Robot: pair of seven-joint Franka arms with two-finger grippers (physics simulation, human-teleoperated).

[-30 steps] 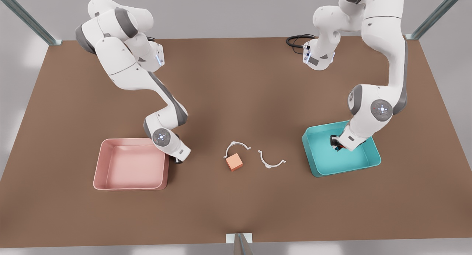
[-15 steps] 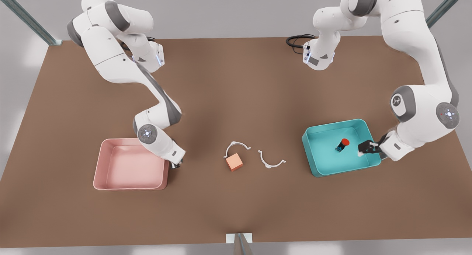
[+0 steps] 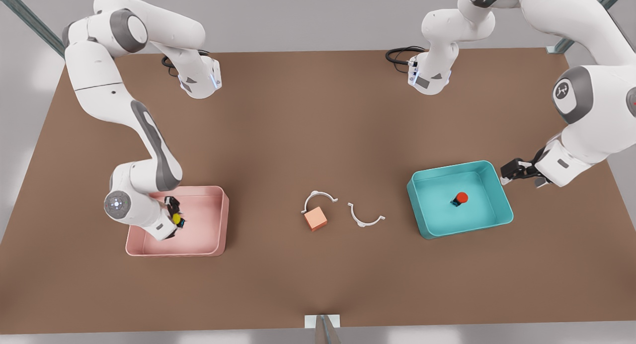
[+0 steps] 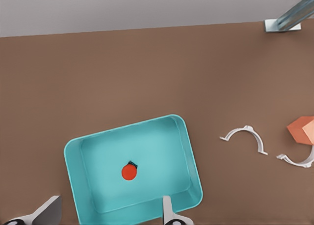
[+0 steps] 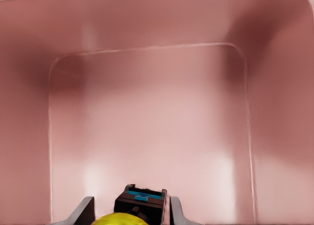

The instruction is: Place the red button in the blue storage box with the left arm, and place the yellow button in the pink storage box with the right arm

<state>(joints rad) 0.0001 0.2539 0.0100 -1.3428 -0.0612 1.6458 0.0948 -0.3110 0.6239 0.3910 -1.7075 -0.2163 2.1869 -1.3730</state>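
Brown counter [image 3: 318,125], flat, carrying all items. Shallow teal-blue rectangular plastic storage box [image 3: 501,205] with rounded corners, toward the front view's right; inside it, near the middle of the floor, the tiny round red button [image 3: 461,198] on its small dark base, resting free with nothing touching it. Left hand [image 3: 512,170]: dark-fingered, raised just outside the far right corner of the teal box, apart from the red button; its fingers [image 4: 167,208] stand spread wide with nothing between them, and in the left wrist view the teal box [image 4: 189,156] and the red button [image 4: 129,172] lie between and beyond the two fingertips. Shallow pale pink rectangular plastic storage box [image 3: 218,219] with rounded corners, toward the front view's left. Right hand [image 3: 175,215]: low over the pink box's interior, near its middle in the front view, fingers closed on the dark base of the tiny round yellow button [image 3: 176,218]; the right wrist view shows the yellow cap [image 5: 120,219] and teal-marked base pinched between both fingers [image 5: 81,211], above the pink box floor [image 5: 147,117]; whether the button touches the floor cannot be told. Small orange-pink cube [image 3: 315,218], mid-counter, touching one of two white curved plastic clips [image 3: 319,197]; the second clip [image 3: 365,217] lies just beside, between cube and teal box.
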